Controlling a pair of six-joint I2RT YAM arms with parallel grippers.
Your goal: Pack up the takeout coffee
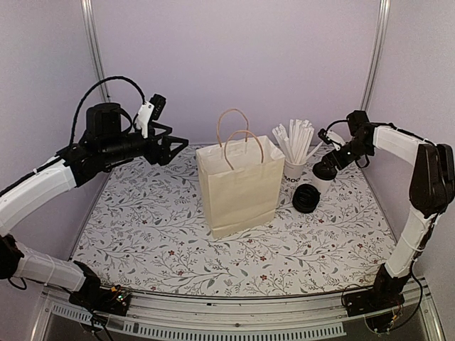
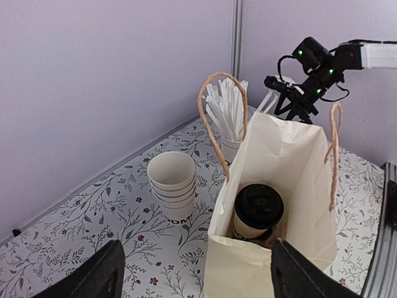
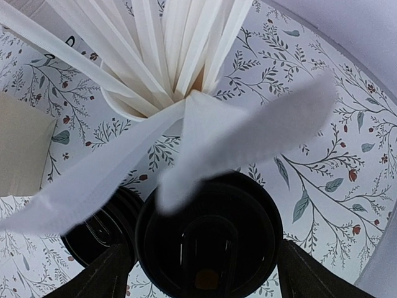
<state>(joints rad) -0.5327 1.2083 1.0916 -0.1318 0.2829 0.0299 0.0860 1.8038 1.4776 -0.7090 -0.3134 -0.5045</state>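
Observation:
One takeout coffee (image 2: 258, 208), a white cup with a black lid, stands inside the cream paper bag (image 1: 240, 186). A second lidded cup (image 1: 323, 175) stands on the table right of the bag; its black lid (image 3: 208, 239) fills the gap between my right gripper's (image 3: 201, 248) fingers. The right gripper (image 1: 330, 163) is open, one finger on each side of this cup, close to its sides. My left gripper (image 1: 175, 145) hangs open and holds nothing, high at the bag's left, looking down into the bag's mouth (image 2: 273, 180).
A white cup of straws (image 1: 295, 160) stands just behind the right gripper, its straws (image 3: 167, 68) leaning across that view. A stack of black lids (image 1: 306, 199) lies beside the second cup. A stack of bare white cups (image 2: 172, 186) stands behind the bag.

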